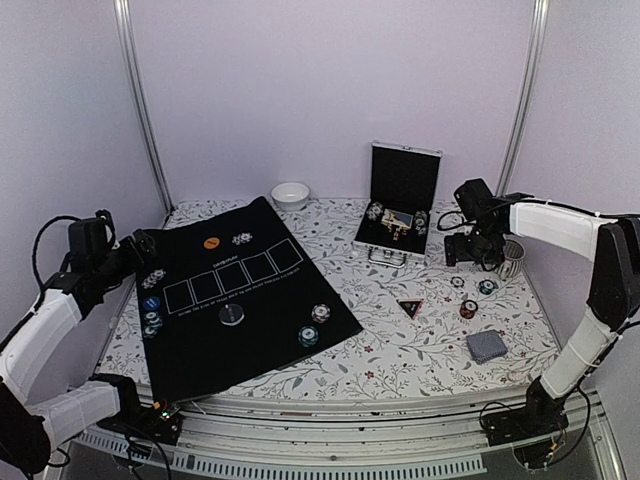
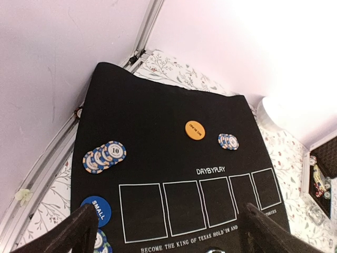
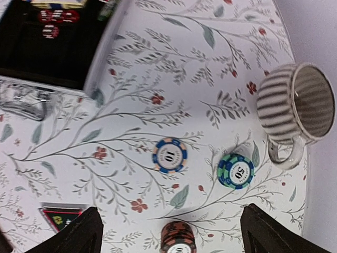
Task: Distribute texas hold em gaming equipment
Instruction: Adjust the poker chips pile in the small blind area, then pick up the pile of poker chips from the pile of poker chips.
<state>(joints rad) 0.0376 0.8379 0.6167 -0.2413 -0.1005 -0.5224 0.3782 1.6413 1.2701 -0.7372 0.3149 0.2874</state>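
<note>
My left gripper (image 2: 174,237) hangs open over the black mat's (image 2: 158,105) left end, nothing between its fingers. Below it lie fanned blue-white chips (image 2: 104,156), a blue SMALL button (image 2: 96,211), an orange button (image 2: 195,129) and a small chip stack (image 2: 228,141). A round grey button (image 1: 232,314) and two chip stacks (image 1: 320,313) sit nearer the mat's front. My right gripper (image 3: 174,234) is open above a blue 10 chip (image 3: 169,155), a green 50 stack (image 3: 236,170) and a red stack (image 3: 179,240). The triangular marker (image 1: 409,306) and card deck (image 1: 487,346) lie on the floral cloth.
An open silver-edged black case (image 1: 400,215) with more chips stands at the back centre. A striped cup (image 3: 295,108) sits just right of the right gripper. A white bowl (image 1: 290,194) is at the back by the wall.
</note>
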